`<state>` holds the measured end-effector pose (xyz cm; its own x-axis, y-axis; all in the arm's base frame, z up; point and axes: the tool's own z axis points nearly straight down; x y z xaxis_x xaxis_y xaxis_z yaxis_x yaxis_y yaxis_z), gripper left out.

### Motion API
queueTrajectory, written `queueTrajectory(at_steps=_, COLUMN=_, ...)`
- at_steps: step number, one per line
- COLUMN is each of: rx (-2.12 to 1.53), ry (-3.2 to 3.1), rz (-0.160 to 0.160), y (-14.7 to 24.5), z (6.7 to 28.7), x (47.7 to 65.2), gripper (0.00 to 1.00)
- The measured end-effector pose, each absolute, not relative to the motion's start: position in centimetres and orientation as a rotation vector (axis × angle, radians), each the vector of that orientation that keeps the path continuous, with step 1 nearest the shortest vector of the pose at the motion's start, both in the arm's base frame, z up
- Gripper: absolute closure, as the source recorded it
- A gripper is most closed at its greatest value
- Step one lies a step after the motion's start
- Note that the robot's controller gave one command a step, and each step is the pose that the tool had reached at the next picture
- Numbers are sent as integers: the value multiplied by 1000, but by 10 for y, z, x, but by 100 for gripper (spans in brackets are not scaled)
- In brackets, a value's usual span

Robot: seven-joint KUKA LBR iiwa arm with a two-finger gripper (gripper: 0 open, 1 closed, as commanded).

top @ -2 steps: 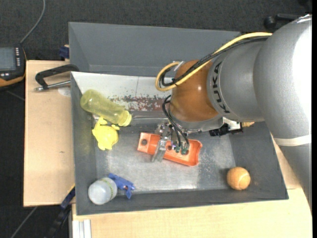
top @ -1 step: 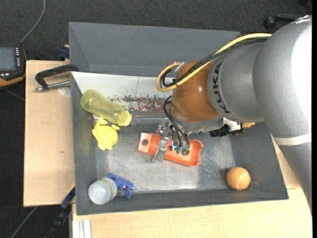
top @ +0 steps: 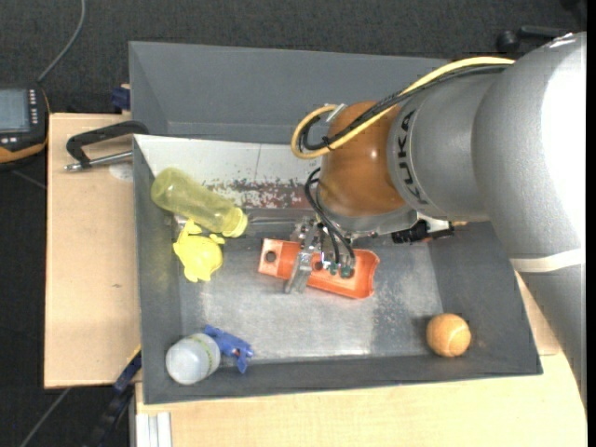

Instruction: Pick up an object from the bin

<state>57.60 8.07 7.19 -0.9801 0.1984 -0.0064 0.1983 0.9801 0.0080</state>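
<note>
**Grasp step: gripper low over the orange piece, lift not yet made**

Gripper (top: pixel 312 261) sits at the middle of the bin (top: pixel 279 91), right on top of a flat orange plastic piece (top: pixel 349 277) lying on the floor. The piece runs out from under the tool on both sides. A short end with a dark round spot pokes out to the tool's left, and a longer rounded end to its right and slightly toward the near wall. The tool overlaps the piece at about its mid-length, so it is over it, not beside it.

Gripper state: cannot tell. The wrist and cabling crowd the tip, so the view doesn't settle whether it is spread, closed, or already pinching the orange piece. I won't call it held.

My read is that we're at the descend/close stage of the pick, so the task is roughly half done at best. The next move calls for a firm close across the narrow width of the piece, then a straight lift. The part is flat and lies flush on the metal, so a shallow bite could slip off the edge.

The neighbours are all apart from the tool, so there is no clutter risk:
- A yellow translucent bottle (top: pixel 197 201) lies up and to the left.
- A yellow crumpled lump (top: pixel 197 255) lies left, just below that bottle.
- A white bottle with a blue part (top: pixel 193 358) sits far left at the near wall.
- An orange ball (top: pixel 448 334) sits well to the right near the front corner.
</note>
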Motion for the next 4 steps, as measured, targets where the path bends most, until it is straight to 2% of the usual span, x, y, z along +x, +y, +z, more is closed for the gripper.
queueTrajectory(at_steps=1, rx=356, ry=3113, rz=14, y=77, z=72, x=584, gripper=100)
queueTrajectory(at_steps=4, rx=413, ry=3102, rz=17, y=75, z=82, x=587, gripper=100)
